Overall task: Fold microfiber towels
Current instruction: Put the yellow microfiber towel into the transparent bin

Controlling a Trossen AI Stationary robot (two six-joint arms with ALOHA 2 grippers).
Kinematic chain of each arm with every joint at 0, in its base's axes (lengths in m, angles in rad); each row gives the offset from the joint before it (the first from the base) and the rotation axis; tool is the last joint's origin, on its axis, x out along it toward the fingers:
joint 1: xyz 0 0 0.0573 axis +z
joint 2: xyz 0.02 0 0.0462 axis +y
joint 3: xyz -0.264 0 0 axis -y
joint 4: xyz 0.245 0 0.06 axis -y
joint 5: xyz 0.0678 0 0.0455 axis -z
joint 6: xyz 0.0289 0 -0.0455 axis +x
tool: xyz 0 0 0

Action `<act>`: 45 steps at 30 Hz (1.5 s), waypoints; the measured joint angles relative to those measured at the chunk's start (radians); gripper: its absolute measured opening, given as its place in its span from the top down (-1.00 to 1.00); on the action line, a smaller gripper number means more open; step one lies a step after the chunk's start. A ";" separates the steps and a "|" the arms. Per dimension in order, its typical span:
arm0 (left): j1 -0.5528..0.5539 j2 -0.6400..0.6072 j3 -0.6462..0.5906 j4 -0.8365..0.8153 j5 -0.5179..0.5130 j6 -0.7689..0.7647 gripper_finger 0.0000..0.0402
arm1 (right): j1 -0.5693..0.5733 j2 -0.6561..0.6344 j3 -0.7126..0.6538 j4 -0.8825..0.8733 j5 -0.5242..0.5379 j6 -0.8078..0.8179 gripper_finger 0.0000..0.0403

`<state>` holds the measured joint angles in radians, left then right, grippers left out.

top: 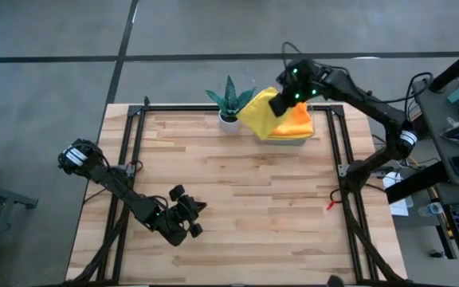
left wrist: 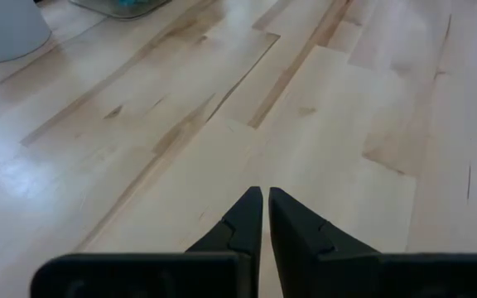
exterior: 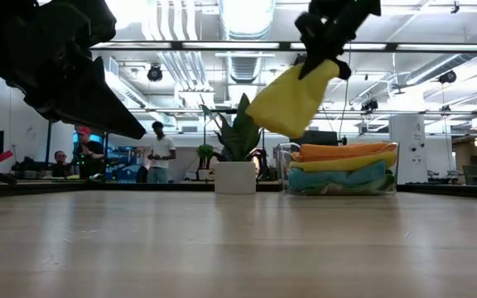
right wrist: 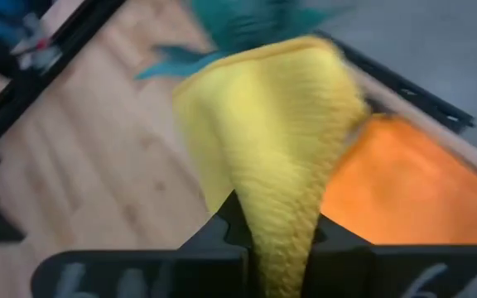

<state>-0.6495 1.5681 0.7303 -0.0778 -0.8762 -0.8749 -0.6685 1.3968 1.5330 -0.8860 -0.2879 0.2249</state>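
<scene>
Lifting one yellow towel (top: 259,116) (right end effector (top: 284,102)), four stacked (exterior: 343,168)

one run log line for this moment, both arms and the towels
right gripper: shut on yellow towel, lifted over tray | left gripper: shut, idle above table | orange towel: tops stack

You find no legible text, label, brand, number or sign on any surface in these four views except a handwritten "64" on the right gripper.
</scene>
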 joint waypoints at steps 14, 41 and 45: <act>0.000 0.000 0.000 0.000 0.000 0.000 0.95 | -0.229 0.006 -0.119 0.068 -0.055 0.066 0.94; 0.000 0.000 -0.006 -0.001 0.000 -0.001 0.95 | -0.259 0.006 -0.276 -0.003 0.205 0.067 0.94; 0.000 0.000 -0.006 -0.001 0.000 -0.002 0.95 | -0.257 0.006 -0.303 -0.002 0.204 0.055 0.91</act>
<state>-0.6495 1.5684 0.7238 -0.0784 -0.8761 -0.8764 -0.9253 1.4027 1.2299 -0.8883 -0.0839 0.2800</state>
